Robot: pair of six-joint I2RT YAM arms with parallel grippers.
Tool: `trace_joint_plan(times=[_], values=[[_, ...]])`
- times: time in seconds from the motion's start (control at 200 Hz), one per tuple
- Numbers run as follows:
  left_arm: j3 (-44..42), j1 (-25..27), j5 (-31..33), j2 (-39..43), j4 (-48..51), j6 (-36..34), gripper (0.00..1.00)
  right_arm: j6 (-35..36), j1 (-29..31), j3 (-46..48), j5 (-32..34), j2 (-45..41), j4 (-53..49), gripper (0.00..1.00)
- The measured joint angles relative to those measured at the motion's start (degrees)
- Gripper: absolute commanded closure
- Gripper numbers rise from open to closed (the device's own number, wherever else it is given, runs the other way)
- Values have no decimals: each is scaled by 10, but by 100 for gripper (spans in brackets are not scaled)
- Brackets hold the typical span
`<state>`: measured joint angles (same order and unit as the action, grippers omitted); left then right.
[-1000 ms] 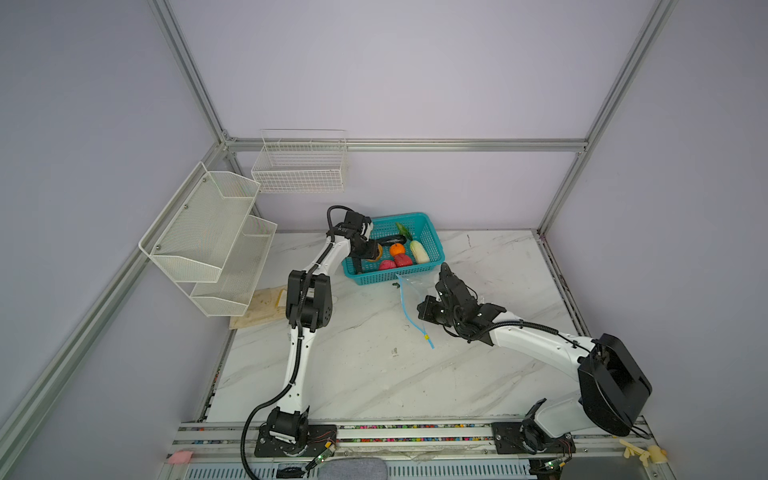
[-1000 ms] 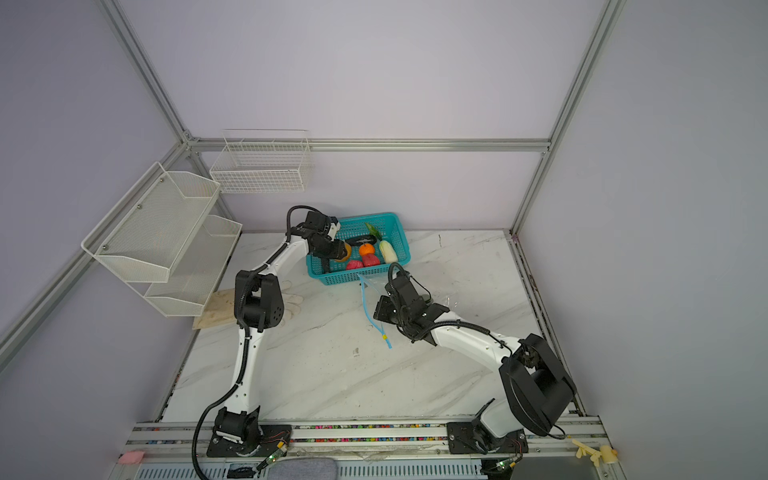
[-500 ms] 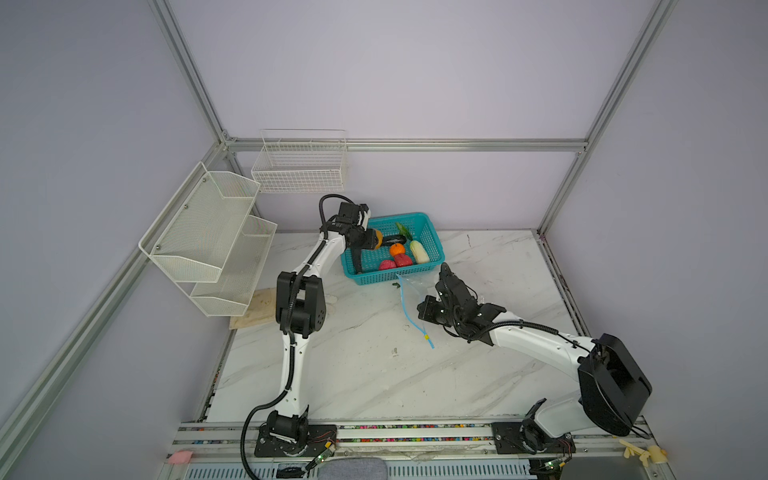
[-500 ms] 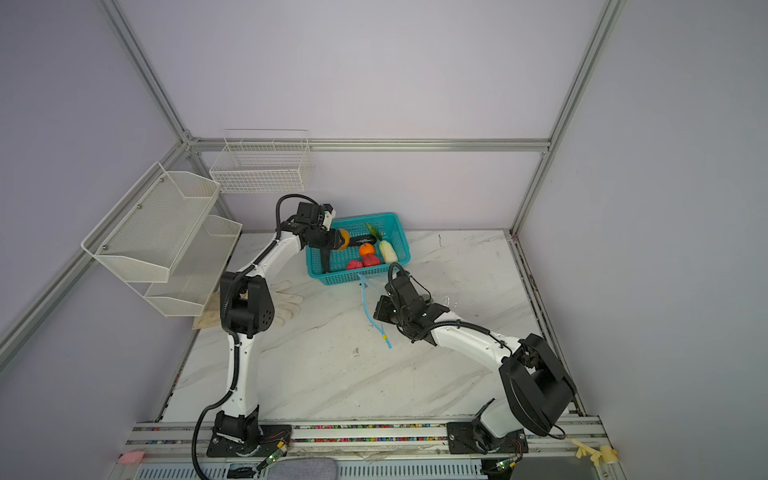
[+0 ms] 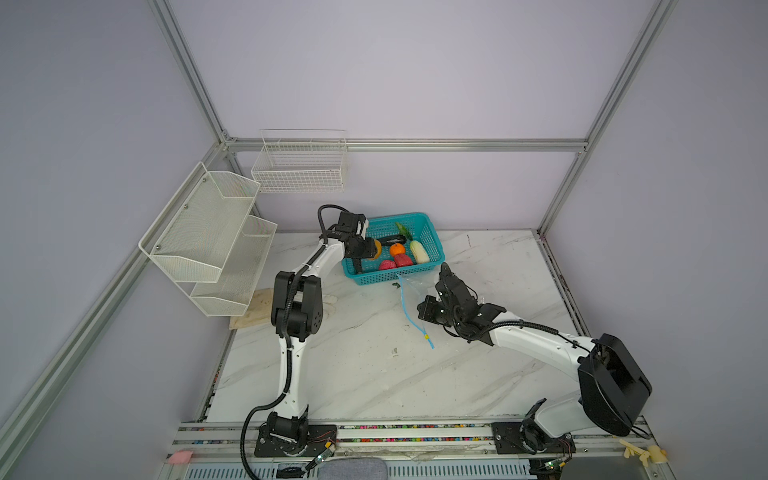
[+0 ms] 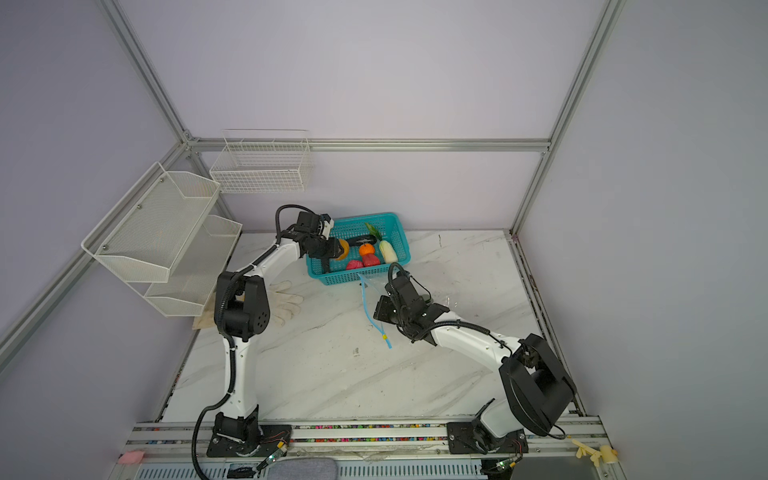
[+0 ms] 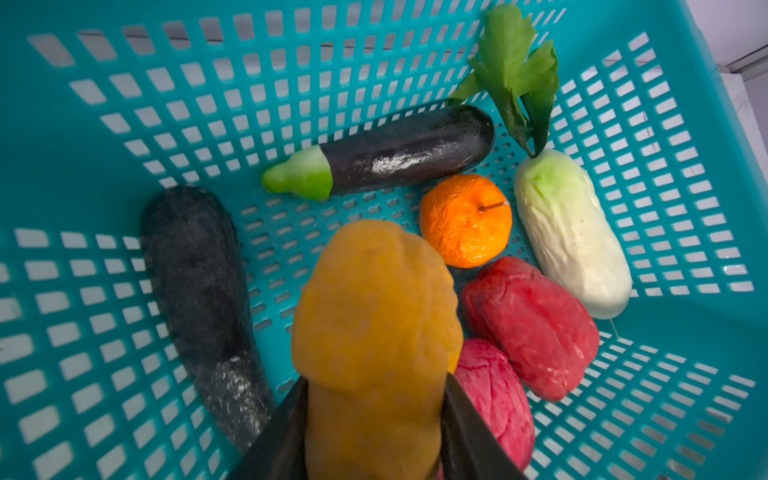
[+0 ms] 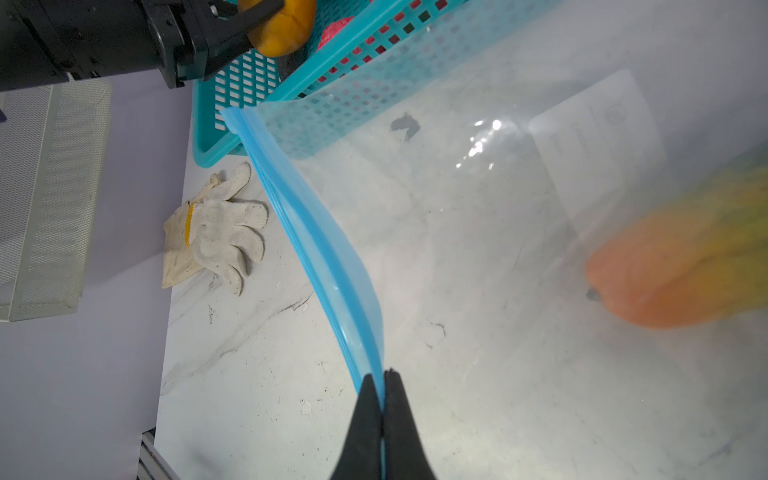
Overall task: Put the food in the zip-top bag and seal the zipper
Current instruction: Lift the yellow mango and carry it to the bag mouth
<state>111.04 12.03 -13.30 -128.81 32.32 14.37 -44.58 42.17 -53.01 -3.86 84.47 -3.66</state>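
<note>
My left gripper (image 7: 376, 382) is shut on a yellow-orange mango (image 7: 374, 307) and holds it over the teal basket (image 7: 124, 124). Under it in the basket lie the rest of the food: an eggplant (image 7: 407, 149), an orange (image 7: 465, 220), a white cabbage (image 7: 569, 232), red (image 7: 532, 324) and pink (image 7: 494, 395) pieces and a dark piece (image 7: 199, 291). The zip-top bag (image 8: 498, 249) lies clear on the table beside the basket. My right gripper (image 8: 383, 374) is shut on its blue zipper (image 8: 316, 232). A blurred orange and green piece (image 8: 685, 270) is inside the bag. The yellow slider (image 5: 425, 337) sits near the strip's near end.
A white work glove (image 6: 282, 303) lies on the table to the left of the basket. White mesh shelves (image 5: 208, 241) and a wire basket (image 5: 299, 166) hang on the left and back walls. A flat tan thing lies under the shelves.
The left arm's elbow has swung left, uncovering the glove, and its jaws have closed a little on the mango above the basket. The right arm has not moved.
</note>
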Motion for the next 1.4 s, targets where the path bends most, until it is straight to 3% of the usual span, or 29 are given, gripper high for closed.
trace_joint_plan(times=[0.635,1.05,1.4], values=[[-214,1,-34,230,-31,62,58,3,0,-7,-2,6,0,100],[-332,34,-58,359,-28,79,58,11,0,-26,-5,22,0,100],[-382,60,-76,393,-29,91,58,17,0,-38,-8,31,0,100]])
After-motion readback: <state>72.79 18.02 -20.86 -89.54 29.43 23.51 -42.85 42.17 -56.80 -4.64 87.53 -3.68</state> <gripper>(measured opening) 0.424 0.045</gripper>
